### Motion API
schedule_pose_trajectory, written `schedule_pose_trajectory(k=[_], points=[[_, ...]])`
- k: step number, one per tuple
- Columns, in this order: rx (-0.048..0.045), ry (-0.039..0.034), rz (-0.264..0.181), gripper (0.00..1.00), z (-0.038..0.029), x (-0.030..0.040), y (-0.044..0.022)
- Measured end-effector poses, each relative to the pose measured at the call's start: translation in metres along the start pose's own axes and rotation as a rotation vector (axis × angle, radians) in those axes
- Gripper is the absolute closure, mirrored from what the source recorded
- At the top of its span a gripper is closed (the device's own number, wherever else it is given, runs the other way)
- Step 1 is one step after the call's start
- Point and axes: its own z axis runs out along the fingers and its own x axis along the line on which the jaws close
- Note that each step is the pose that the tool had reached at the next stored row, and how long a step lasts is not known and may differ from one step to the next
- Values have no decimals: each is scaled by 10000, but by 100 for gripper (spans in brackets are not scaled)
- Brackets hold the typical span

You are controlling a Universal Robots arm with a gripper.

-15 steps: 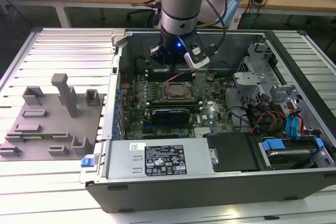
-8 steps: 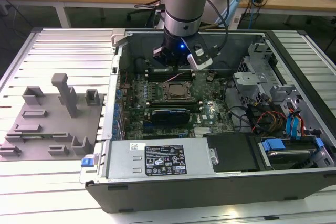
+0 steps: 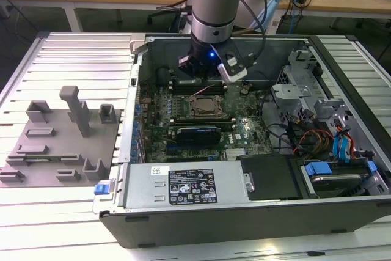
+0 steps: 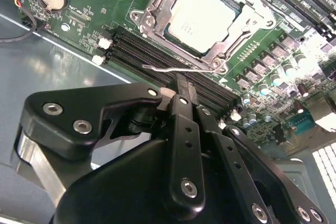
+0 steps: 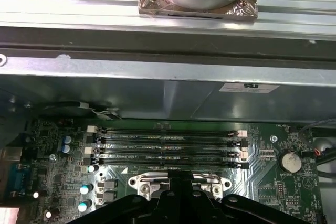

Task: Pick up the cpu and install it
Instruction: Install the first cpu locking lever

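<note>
The cpu (image 4: 202, 17), a flat square chip with a silvery top, lies in the motherboard socket with the metal bracket (image 4: 157, 11) framing it. A thin wire lever (image 4: 173, 68) stands loose along the socket's edge. My gripper (image 4: 181, 85) hovers just beside the socket, over the memory slots, with its black fingers together and nothing between them. It also appears in the first wrist view (image 5: 181, 200), above the socket's edge. In the exterior view the arm (image 3: 211, 29) reaches down into the open computer case, just behind the socket (image 3: 204, 105).
The open case (image 3: 244, 212) holds a power supply (image 3: 183, 184), a graphics card (image 3: 195, 134), drive cages (image 3: 305, 90) and loose cables on the exterior view's right. Memory slots (image 5: 168, 142) run beside the socket. A grey plastic tray with posts (image 3: 61, 145) sits outside the case.
</note>
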Motion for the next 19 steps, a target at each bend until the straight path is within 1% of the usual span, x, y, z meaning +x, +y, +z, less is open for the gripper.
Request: schedule_pose_trajectory(k=[1,3,4,5,7,9,13,19], points=[[30,-28,-1,89,4,0,-1],[123,-88,11,89,10,0,-3],[193,-139,27,89,15,1,-4],[222,-183,38,89,24,1,-7],[222,-214,42,89,47,1,-12],[223,-227,49,89,64,3,-15],[224,-276,52,89,116,8,-19],[225,-302,61,89,157,13,-3]])
